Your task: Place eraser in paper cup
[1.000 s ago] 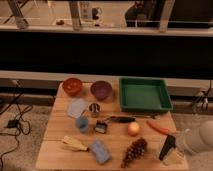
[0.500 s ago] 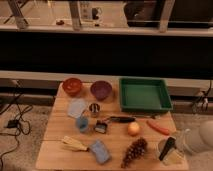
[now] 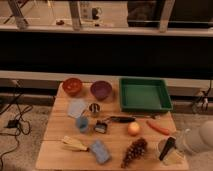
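The paper cup (image 3: 161, 146) shows as a pale round rim near the table's front right corner, partly hidden by my gripper. My gripper (image 3: 166, 149) is dark, reaches in from the right on a whitish arm (image 3: 200, 137), and hangs right at the cup's rim. I cannot tell whether it holds anything. I cannot pick out the eraser for sure. A small dark and pale block (image 3: 101, 127) lies mid-table, next to the blue cup (image 3: 82, 123).
On the wooden table (image 3: 60, 150) are a red bowl (image 3: 72, 86), purple bowl (image 3: 101, 90), green tray (image 3: 145, 95), metal cup (image 3: 94, 109), apple (image 3: 133, 129), carrot (image 3: 159, 127), grapes (image 3: 134, 150), blue sponge (image 3: 100, 151) and a yellow item (image 3: 174, 158) by the gripper.
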